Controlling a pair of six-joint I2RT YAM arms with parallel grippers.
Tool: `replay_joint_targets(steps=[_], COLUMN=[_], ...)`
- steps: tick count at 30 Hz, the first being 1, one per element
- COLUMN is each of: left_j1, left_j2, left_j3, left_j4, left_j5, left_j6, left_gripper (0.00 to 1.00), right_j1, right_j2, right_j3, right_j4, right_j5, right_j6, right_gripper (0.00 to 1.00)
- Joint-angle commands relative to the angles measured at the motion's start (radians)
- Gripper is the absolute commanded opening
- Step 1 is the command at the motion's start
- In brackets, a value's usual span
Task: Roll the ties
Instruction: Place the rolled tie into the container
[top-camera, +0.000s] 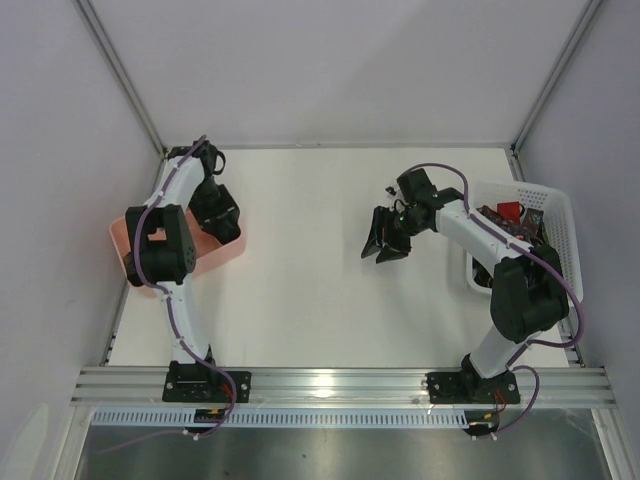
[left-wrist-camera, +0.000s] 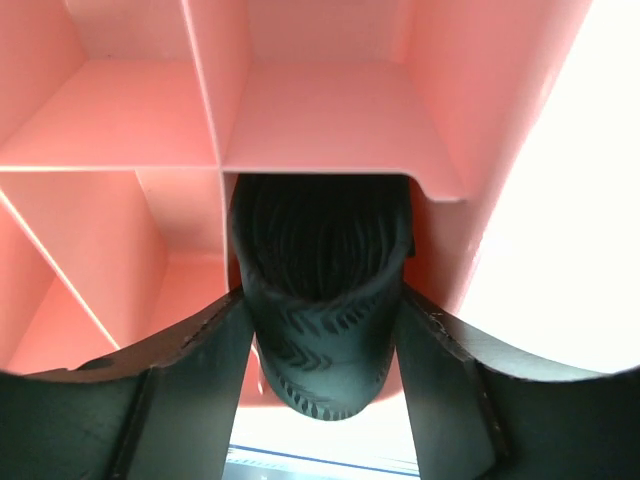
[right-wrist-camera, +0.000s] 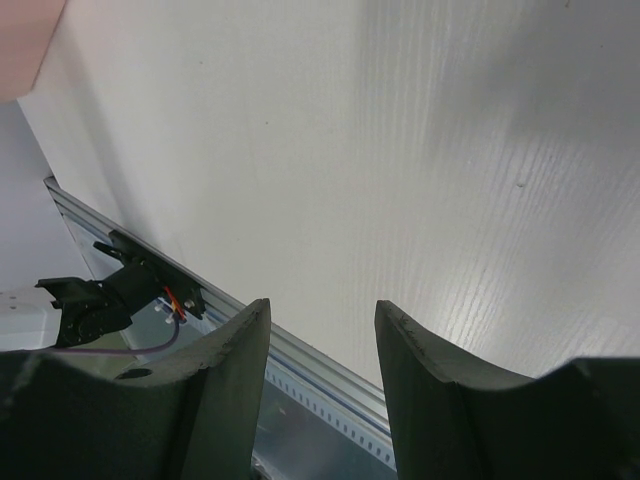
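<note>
A rolled tie (left-wrist-camera: 320, 240), a dark green coil with a chevron pattern, stands on end in a compartment of the pink tray (left-wrist-camera: 330, 120). My left gripper (left-wrist-camera: 322, 295) straddles the coil with its jaws open; a thin gap shows along each finger. From above, the left gripper (top-camera: 218, 215) hangs over the pink tray (top-camera: 120, 232) at the table's left edge. More ties, one red (top-camera: 508, 211) and dark ones (top-camera: 495, 222), lie in the white basket (top-camera: 555, 215). My right gripper (top-camera: 385, 245) hovers open over the mid table, with nothing between its fingers (right-wrist-camera: 245, 360).
The white basket stands at the right edge of the table, beside the right arm. The pink tray's other compartments (left-wrist-camera: 110, 110) show bare in the left wrist view. A metal rail (top-camera: 340, 382) runs along the near edge.
</note>
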Motion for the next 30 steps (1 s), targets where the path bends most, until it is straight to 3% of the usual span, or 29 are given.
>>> replay_joint_targets(steps=[1,22,28,30], left_j1=[-0.005,-0.008,-0.023,-0.096], left_j2=[-0.022,-0.228,-0.431,-0.534], left_j3=[-0.01,-0.051,-0.166,-0.246], left_j4=[-0.008,-0.002,0.134,0.191], left_j5=[-0.079,-0.054,0.051,0.122], left_j6=[-0.026,-0.064,-0.069,-0.055], left_gripper=[0.69,0.73,0.73,0.75], right_j1=[-0.004,0.002,-0.001,0.001], right_j2=[-0.009,-0.035,-0.061,-0.073], right_j3=[0.027,0.042,0.061,0.045], right_j4=[0.017,0.016,-0.004,-0.013], right_j5=[-0.019,0.003,0.066,0.086], right_j6=[-0.001,0.0,-0.027,-0.036], right_gripper=[0.52,0.52,0.54,0.56])
